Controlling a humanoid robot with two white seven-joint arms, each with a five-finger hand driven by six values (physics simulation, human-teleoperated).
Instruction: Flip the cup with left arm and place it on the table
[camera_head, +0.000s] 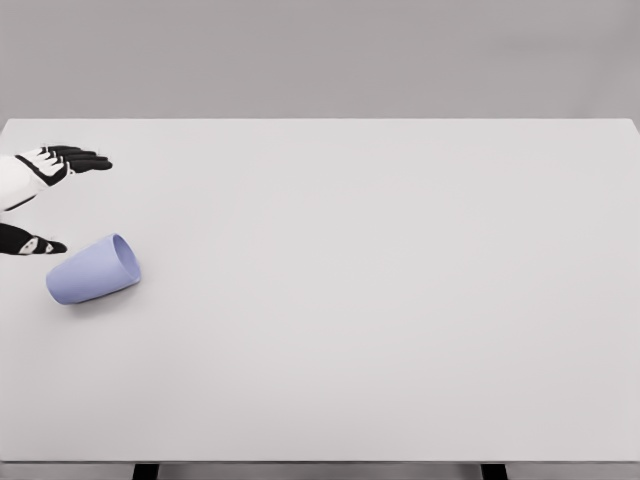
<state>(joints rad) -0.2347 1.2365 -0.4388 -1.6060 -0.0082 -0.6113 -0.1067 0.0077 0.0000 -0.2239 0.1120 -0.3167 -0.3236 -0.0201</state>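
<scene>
1. The lavender cup (93, 270) lay on its side near the left edge of the white table (380, 300), mouth toward the right.
2. The left hand (45, 190) hovered just beside it, fingers (85, 158) and thumb (40, 244) spread apart, holding nothing.
3. The step looked like the approach before grasping.
4. Next, the hand probably needed to close around the cup's wall, lift, and rotate it upright.

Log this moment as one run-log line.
cup: on its side, mouth right | left robot hand: open, behind cup, not touching | table | flip: not done
</scene>
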